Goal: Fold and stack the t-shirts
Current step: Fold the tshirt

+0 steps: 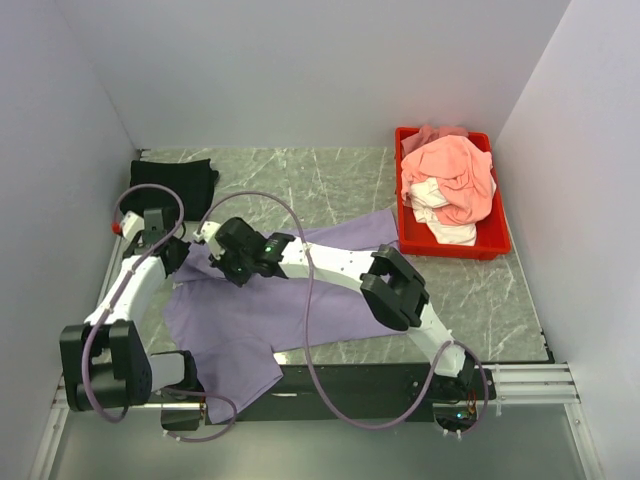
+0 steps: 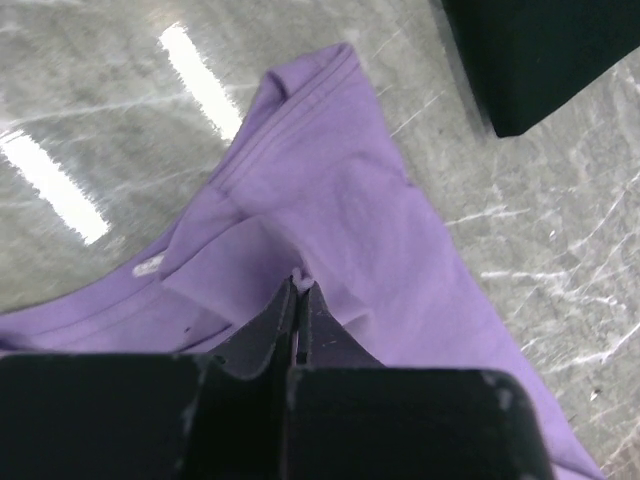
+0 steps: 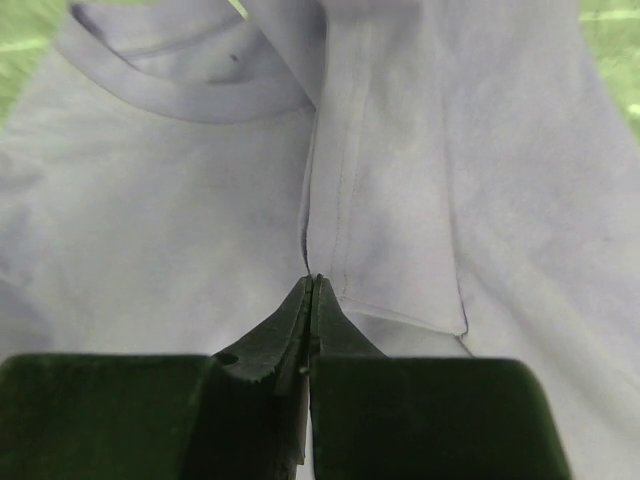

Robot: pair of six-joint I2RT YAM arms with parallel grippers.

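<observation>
The lavender-purple t-shirt [image 1: 240, 325] lies spread over the near left of the table, one part reaching toward the tray. My left gripper [image 1: 180, 258] is shut on a pinch of its cloth [image 2: 330, 200], a small tuft showing at the fingertips [image 2: 300, 285]. Close beside it, my right gripper [image 1: 207, 250] is shut on a fold of the same shirt [image 3: 400, 200], just below the collar [image 3: 200, 95]. The black t-shirt [image 1: 175, 180] lies folded at the back left. In the tray, the salmon-pink t-shirt [image 1: 455, 170] is crumpled on top of the white one [image 1: 445, 225].
The red plastic tray [image 1: 500, 235] stands at the back right against the wall. White walls close in the left, back and right sides. In the left wrist view the black shirt [image 2: 540, 50] lies just beyond the lavender cloth. Purple cables loop over both arms.
</observation>
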